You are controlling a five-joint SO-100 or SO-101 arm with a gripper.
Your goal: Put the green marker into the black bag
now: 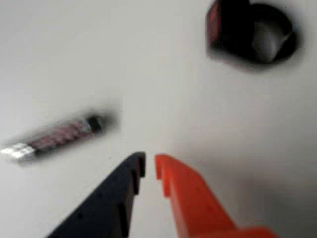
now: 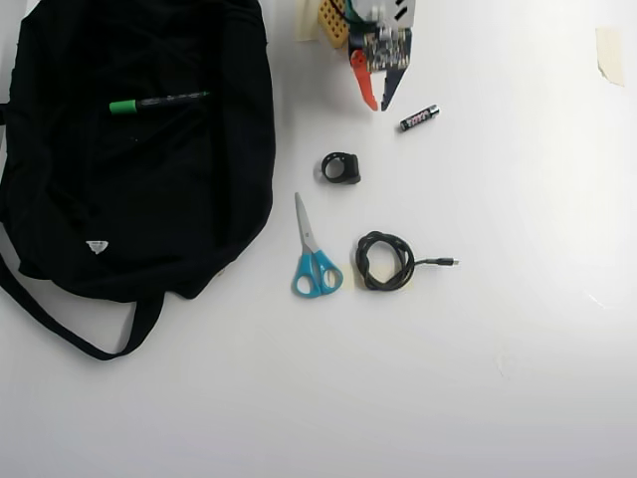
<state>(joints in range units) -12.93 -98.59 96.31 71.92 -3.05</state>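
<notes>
One green marker (image 2: 157,101) lies across the upper part of the one black bag (image 2: 139,199) in the overhead view, cap end toward the left, resting on the fabric; whether it sits inside an opening or just on top cannot be told. One small white label (image 2: 97,245) shows low on the bag, and its long strap (image 2: 60,324) loops out onto the white table (image 2: 518,349) at the lower left.

One gripper (image 2: 378,105) hangs at the top centre of the overhead view, well apart from the bag and the marker. Its two fingers (one orange, one black) stand nearly together with a thin gap between the tips, and they hold nothing; the wrist view shows the same narrow slit over bare table (image 1: 149,163).

Four loose things lie on the table to the right of the bag, none of them touching another. One short black battery (image 2: 419,118) with pink lettering lies just beside the gripper tips, to their right in the overhead view and blurred at the left of the wrist view (image 1: 54,136). One small black ring-shaped piece (image 2: 340,167) sits below the gripper. One pair of scissors (image 2: 313,254) with blue handles lies near the bag's right edge. One coiled black cable (image 2: 386,261) rests just right of the scissors. One strip of tape (image 2: 609,52) sits at the far upper right.
</notes>
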